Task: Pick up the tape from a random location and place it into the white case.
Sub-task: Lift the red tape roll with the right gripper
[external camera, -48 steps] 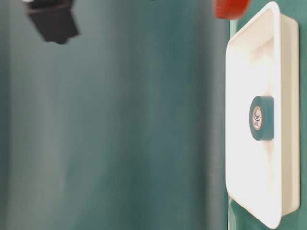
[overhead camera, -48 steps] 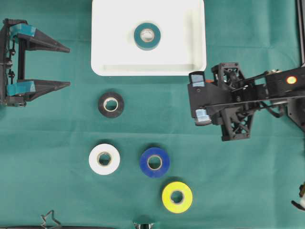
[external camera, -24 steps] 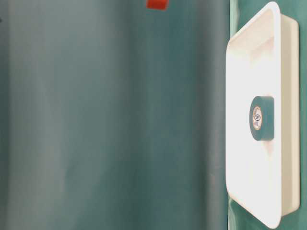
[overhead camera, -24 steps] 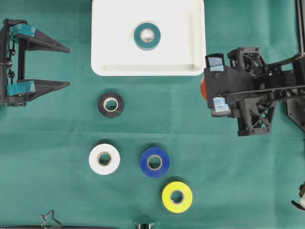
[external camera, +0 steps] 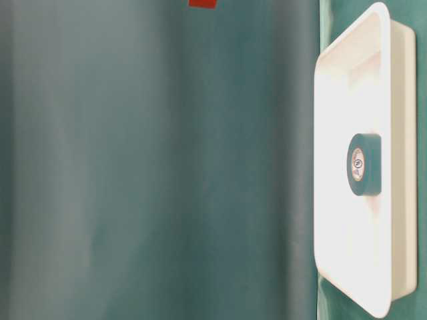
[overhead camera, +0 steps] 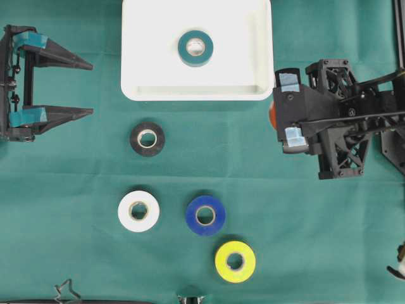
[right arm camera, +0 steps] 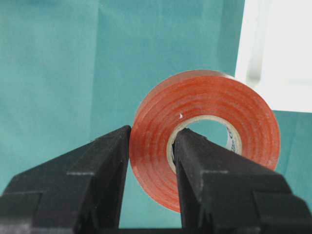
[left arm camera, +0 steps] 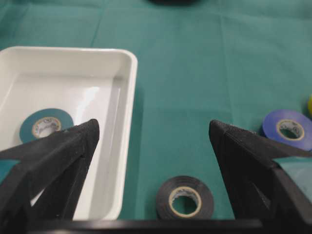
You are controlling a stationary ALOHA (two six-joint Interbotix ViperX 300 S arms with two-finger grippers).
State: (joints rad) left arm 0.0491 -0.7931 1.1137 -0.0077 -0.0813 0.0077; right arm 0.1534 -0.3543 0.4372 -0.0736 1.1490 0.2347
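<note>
Red tape [right arm camera: 204, 141] (clamped through its wall by the right jaws) has risen near the white case's [overhead camera: 196, 88] right edge; drop-off looks near. Left jaws gape, idle.

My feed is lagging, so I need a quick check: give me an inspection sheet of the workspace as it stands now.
Surface: green cloth.
Job's things: white case holds a teal tape roll; red tape roll gripped outside the case.
Clutter: black roll, white roll, blue roll, yellow roll on the cloth.
End effectors: left end effector open, empty; right end effector shut on the red roll's wall.
Cables: nothing seen.
Surroundings: nothing seen.
</note>
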